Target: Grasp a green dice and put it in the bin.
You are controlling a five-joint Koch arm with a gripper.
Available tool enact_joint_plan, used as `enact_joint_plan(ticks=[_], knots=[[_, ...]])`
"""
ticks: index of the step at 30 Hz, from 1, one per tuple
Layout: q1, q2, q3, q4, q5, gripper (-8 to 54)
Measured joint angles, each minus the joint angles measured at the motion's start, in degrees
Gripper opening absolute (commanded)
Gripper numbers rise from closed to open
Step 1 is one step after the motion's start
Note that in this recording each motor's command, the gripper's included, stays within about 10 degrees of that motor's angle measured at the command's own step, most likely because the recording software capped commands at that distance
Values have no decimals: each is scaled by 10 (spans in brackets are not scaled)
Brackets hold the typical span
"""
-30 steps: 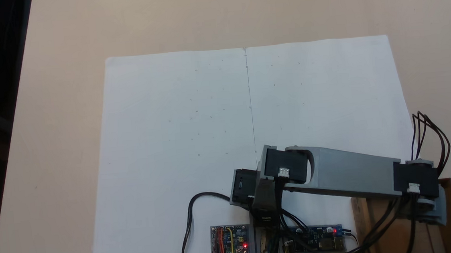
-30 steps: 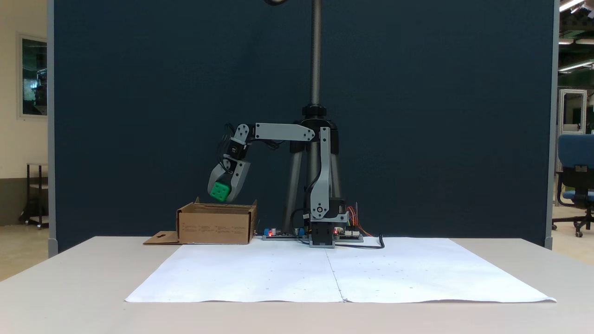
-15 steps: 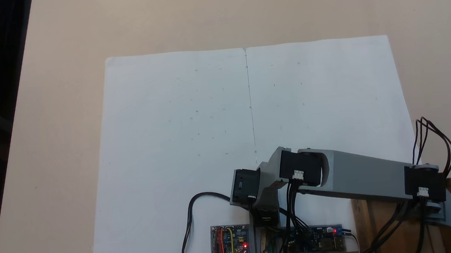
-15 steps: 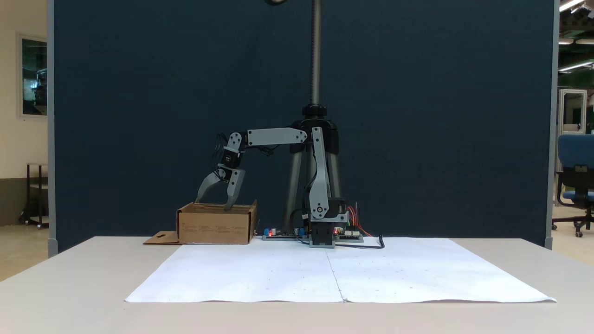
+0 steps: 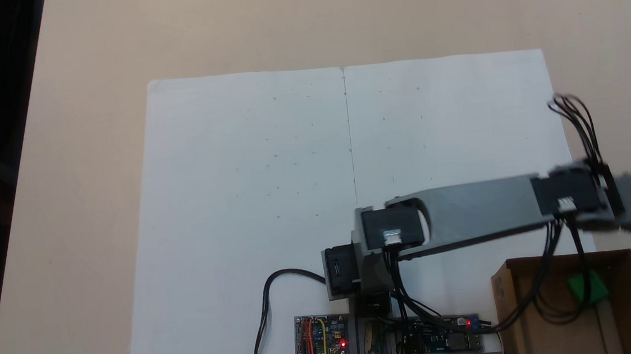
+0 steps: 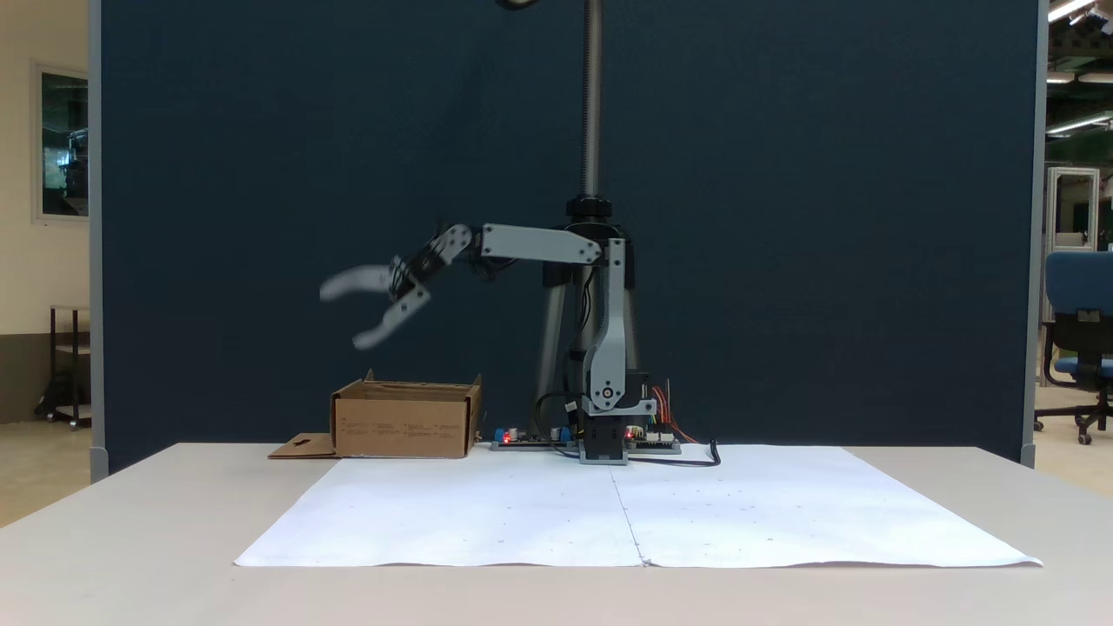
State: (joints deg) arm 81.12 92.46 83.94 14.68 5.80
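Note:
The green dice [image 5: 587, 286] lies inside the bin [image 5: 609, 257], a low brown cardboard box at the lower right of a fixed view. In the other fixed view the bin [image 6: 404, 422] stands left of the arm's base and its walls hide the dice. My gripper [image 6: 341, 316] hangs open and empty well above the bin's left end, blurred by motion, with its fingers pointing left and slightly down. The arm's forearm [image 5: 481, 212] reaches right, past the bin's far wall.
Two white paper sheets [image 5: 348, 169] cover the table in front of the arm. Circuit boards [image 5: 322, 337] and cables sit at the arm's base [image 6: 604, 439]. The bin's flap [image 6: 300, 446] with a slot lies flat on the table. A tripod pole [image 6: 591, 104] stands behind.
The gripper opened over the bin and the dice dropped in. The arm then lifted and swung away from above the bin, with the gripper still open.

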Motion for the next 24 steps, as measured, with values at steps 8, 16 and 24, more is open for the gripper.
enact_joint_plan(ticks=[8, 16, 24], knots=[[-216, 85, -1, -27, 9, 427], [-450, 144, 47, -27, 9, 436], [-657, 222, 156, -29, 9, 446]])
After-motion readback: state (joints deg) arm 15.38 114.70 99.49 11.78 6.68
